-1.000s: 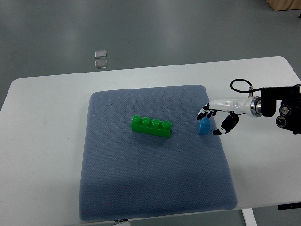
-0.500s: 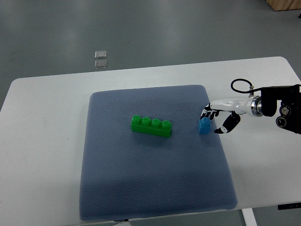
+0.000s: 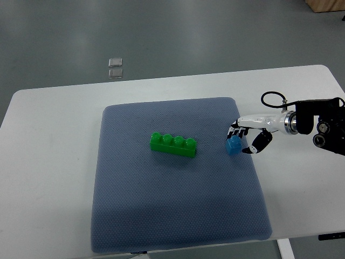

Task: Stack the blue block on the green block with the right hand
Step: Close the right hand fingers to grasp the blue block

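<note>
Right hand on blue block, grasp phase.
Right hand (image 3: 243,137) fingers curl around blue block (image 3: 233,145) on the mat (image 3: 178,216), apparently gripping to carry it to green block (image 3: 173,144).

The blue block (image 3: 233,145) was small and bright, sitting near the right edge of the grey-blue mat (image 3: 172,216). It looked slightly tilted. The green block (image 3: 173,144) was a long brick with four studs on top, lying flat near the mat's middle, well apart from the blue one.
</note>
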Controlling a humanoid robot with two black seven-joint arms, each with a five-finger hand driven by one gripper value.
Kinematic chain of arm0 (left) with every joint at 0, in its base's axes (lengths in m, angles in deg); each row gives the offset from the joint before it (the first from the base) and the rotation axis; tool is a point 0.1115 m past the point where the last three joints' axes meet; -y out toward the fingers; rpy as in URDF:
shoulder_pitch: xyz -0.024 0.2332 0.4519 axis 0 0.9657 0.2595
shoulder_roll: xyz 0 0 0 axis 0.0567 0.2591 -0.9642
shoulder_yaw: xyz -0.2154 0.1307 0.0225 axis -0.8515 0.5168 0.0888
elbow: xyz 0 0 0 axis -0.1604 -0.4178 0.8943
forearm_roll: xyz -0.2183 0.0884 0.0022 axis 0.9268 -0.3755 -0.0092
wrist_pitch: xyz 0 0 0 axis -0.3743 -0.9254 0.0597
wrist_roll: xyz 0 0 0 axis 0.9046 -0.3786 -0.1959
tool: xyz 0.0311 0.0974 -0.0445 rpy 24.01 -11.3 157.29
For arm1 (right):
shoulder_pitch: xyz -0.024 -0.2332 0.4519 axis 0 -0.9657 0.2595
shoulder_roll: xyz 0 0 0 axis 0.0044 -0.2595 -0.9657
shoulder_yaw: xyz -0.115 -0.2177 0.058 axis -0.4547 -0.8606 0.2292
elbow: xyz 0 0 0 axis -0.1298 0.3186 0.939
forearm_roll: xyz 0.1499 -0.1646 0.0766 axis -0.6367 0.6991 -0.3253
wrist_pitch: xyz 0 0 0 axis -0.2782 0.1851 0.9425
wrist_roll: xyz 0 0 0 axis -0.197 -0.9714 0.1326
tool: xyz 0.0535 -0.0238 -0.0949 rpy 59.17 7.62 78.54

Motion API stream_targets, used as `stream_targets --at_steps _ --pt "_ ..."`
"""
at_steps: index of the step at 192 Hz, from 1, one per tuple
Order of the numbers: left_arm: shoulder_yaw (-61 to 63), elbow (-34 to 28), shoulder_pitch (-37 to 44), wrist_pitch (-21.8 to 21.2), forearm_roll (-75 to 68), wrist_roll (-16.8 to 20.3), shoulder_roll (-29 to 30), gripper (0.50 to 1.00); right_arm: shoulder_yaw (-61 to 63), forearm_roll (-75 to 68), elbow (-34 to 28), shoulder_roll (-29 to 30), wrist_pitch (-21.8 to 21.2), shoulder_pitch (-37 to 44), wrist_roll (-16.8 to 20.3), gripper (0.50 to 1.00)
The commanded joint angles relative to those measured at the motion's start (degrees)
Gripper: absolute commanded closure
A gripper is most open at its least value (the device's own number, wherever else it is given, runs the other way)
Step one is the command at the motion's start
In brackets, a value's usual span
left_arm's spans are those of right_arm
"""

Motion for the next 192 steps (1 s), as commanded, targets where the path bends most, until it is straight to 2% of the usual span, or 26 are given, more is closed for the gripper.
stream_targets --at_steps 1,139,192 --pt "0.0 0.0 0.0 0.0 0.0 0.0 0.0 0.5 -0.1 0.0 0.0 0.1 0.0 0.1 0.3 0.791" --pt "0.0 0.0 0.0 0.0 0.0 0.0 0.0 0.5 -0.8 0.8 0.1 1.2 0.0 1.1 0.4 0.795" --pt "0.0 0.0 0.0 0.0 0.0 0.0 0.0 0.5 -1.1 1.2 1.2 1.6 0.1 1.1 0.4 0.82"
